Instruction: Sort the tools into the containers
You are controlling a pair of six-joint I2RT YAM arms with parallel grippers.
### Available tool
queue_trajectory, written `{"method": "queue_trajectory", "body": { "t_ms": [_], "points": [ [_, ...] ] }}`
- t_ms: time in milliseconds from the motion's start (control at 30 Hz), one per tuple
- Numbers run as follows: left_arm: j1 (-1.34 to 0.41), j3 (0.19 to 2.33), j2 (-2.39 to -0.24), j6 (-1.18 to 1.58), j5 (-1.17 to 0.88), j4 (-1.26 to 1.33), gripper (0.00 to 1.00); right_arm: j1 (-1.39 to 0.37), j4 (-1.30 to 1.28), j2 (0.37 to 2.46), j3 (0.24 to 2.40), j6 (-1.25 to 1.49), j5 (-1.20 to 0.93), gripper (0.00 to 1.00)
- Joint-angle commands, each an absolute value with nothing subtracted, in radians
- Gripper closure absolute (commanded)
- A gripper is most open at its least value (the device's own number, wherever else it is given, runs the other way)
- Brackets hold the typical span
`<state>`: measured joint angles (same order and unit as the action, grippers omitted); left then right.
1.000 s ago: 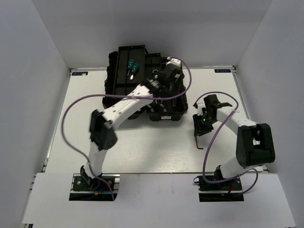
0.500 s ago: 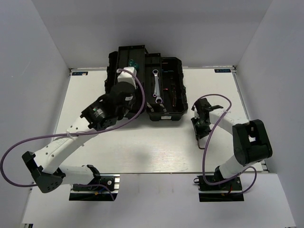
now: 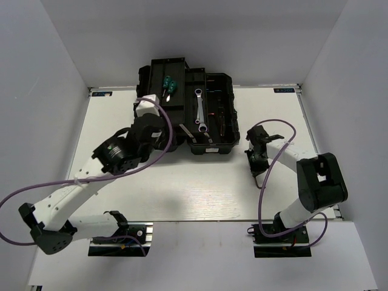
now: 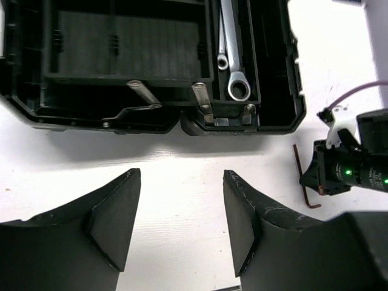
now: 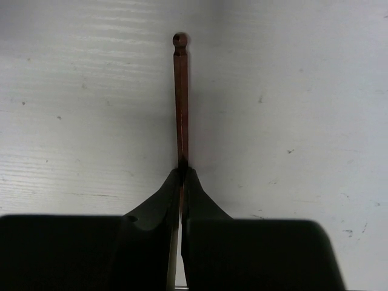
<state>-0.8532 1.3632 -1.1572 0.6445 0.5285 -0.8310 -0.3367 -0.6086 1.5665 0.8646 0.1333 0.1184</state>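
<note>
Two grippers stand in opposite states over the white table [image 3: 206,194]. The right gripper [image 5: 182,174] has its fingers pressed together on a thin reddish-brown hex key [image 5: 180,97], pinching the long shaft between the fingertips. The key lies flat on the table, and its ball end points away from the wrist camera. From the left wrist view, this L-shaped key lies on the bare surface to the right of the black toolbox [image 3: 209,150] and apart from it, its short leg toward the near edge. The left gripper [image 4: 180,176] hangs above the table just in front of the toolbox's near wall, with its two fingers spread wide and nothing between them. The toolbox lies open at the far side of the table. A larger silver wrench [image 4: 235,66] and a smaller silver wrench [image 4: 220,42] lie side by side in a narrow compartment of its right half. Two green-handled screwdrivers [image 3: 168,85] sit at the far end of its left half.
</note>
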Motion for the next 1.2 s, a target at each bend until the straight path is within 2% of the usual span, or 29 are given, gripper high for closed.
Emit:
{"method": "queue_trajectory", "body": {
  "t_ms": [0, 167, 367, 533, 667, 833, 1133, 1167],
  "points": [
    [-0.836, 1.342, -1.048, 0.702, 0.603, -0.888, 0.33, -0.311, -0.581, 1.546, 0.863, 0.118, 0.158, 1.00],
    [-0.836, 1.273, -0.928, 0.796, 0.681, -0.942, 0.29, -0.275, -0.679, 1.440, 0.995, 0.061, 0.103, 1.00],
    [-0.836, 1.213, -0.829, 1.041, 0.747, -1.118, 0.28, -0.255, -0.779, 1.359, 1.101, 0.020, 0.039, 1.00],
    [-0.836, 1.106, -0.720, 1.204, 0.761, -1.152, 0.28, -0.261, -0.775, 1.373, 1.293, 0.005, -0.100, 1.00],
    [-0.836, 1.034, -0.699, 1.244, 0.720, -1.152, 0.28, -0.268, -0.730, 1.528, 1.480, 0.038, -0.247, 1.00],
    [-0.836, 1.034, -0.773, 1.244, 0.696, -1.166, 0.28, -0.313, -0.690, 1.830, 1.874, 0.130, -0.322, 1.00],
    [-0.836, 1.080, -0.805, 1.244, 0.756, -1.200, 0.27, -0.345, -0.618, 2.111, 2.014, 0.164, -0.399, 1.00],
    [-0.836, 1.080, -0.814, 1.244, 0.756, -1.200, 0.27, -0.345, -0.621, 2.118, 2.019, 0.160, -0.399, 0.95]
  ]
}}
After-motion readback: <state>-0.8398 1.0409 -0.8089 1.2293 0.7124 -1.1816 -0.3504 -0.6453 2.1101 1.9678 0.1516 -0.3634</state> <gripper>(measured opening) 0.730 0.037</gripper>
